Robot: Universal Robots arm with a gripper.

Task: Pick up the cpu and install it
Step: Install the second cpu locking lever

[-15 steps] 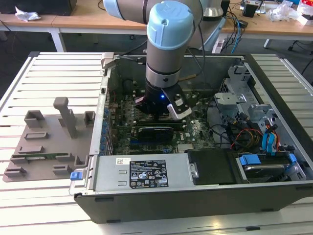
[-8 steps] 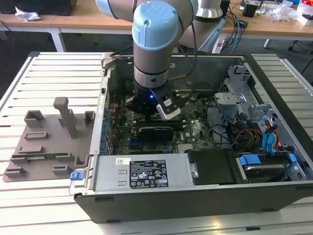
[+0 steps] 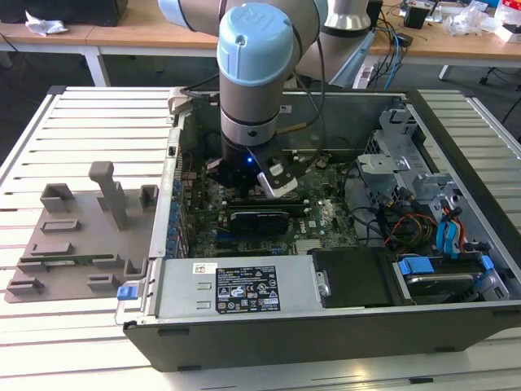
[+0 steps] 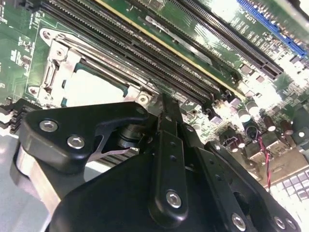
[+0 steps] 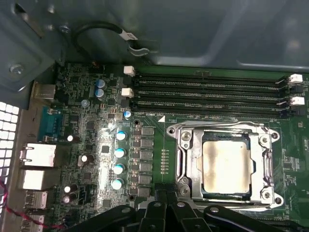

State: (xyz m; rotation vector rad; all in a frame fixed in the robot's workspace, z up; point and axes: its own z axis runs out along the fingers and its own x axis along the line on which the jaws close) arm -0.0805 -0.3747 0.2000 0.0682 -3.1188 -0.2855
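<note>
One small square cpu with a silvery-white metal top (image 5: 227,166) already sits inside the metal-framed socket (image 5: 186,164) on the green motherboard (image 5: 87,145), in both wrist views. Risk as I judge it: chip slightly skewed in the socket, and any push from the arm could bend the contacts beneath. Black claw (image 4: 161,145) hangs just above the board beside the socket, links drawn together, apparently closed and holding nothing; contact unclear.

Lab workshop: slatted workbench (image 3: 73,114), opened computer case (image 3: 326,326), cluttered desks (image 3: 138,34).
</note>
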